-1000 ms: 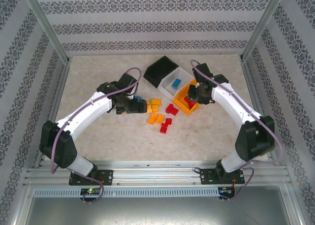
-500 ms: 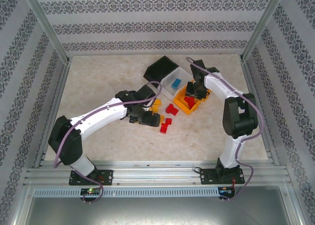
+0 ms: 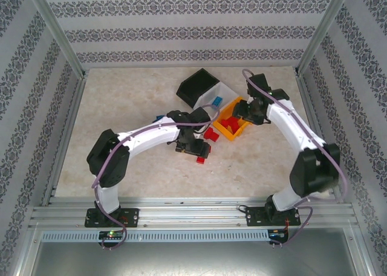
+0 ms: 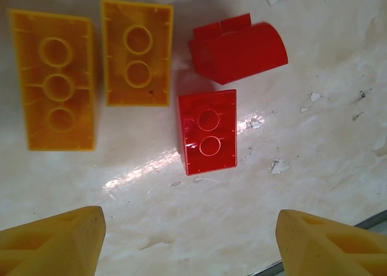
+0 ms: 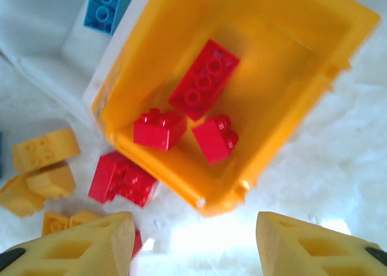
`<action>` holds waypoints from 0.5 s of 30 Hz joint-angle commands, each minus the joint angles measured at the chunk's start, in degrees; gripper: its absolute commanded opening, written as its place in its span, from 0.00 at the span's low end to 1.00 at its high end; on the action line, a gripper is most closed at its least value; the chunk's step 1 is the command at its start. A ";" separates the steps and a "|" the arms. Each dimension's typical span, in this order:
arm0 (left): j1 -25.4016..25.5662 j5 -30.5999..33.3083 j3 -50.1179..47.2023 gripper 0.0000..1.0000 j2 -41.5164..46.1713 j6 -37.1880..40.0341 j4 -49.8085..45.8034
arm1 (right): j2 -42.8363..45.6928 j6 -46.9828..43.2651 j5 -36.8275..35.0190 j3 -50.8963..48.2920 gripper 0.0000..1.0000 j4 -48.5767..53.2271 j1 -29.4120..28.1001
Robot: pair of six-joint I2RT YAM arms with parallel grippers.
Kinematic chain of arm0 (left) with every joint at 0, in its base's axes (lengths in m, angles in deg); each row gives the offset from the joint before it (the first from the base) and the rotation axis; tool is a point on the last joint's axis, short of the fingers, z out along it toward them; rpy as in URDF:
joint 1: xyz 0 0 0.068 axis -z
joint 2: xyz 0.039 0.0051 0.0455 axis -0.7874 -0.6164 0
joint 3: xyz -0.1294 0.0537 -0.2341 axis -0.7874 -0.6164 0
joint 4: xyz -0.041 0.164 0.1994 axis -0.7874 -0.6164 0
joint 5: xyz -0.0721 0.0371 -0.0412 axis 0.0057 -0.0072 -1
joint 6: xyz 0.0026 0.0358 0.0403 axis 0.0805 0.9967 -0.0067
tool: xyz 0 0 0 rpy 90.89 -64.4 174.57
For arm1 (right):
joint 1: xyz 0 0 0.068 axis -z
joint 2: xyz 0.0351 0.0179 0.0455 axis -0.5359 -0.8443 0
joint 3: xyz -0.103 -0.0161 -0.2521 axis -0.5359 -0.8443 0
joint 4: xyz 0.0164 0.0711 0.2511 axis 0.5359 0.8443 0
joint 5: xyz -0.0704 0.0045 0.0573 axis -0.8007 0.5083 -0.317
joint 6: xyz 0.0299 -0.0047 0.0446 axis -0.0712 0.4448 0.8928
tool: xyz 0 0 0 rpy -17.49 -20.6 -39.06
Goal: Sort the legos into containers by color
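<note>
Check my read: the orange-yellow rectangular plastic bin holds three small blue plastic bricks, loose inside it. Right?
Wrong colour. The orange-yellow rectangular plastic bin holds three small red plastic bricks, not blue, as the right wrist view shows. The rest stands: three of them, loose inside it.

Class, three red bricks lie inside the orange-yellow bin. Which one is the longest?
The long red brick, lying farthest from the right fingers. The squat red brick and the tilted red brick are clearly shorter.
</note>
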State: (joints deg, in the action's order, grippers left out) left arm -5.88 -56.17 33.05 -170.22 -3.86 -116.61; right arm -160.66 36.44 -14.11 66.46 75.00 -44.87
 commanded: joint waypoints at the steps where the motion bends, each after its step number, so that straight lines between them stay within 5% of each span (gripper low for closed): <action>1: 1.28 -0.79 1.62 0.74 -1.72 1.94 -0.37 | 5.08 1.12 1.64 -6.52 0.56 1.95 0.78; 15: 2.58 -0.94 4.93 0.68 -8.43 3.25 0.92 | 12.86 2.67 3.25 -16.80 0.56 1.47 1.11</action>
State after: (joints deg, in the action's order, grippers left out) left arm -4.55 -56.58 35.95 -177.12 -2.44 -116.17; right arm -149.12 38.19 -11.66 50.09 76.20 -44.50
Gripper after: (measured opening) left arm 0.687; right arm 0.557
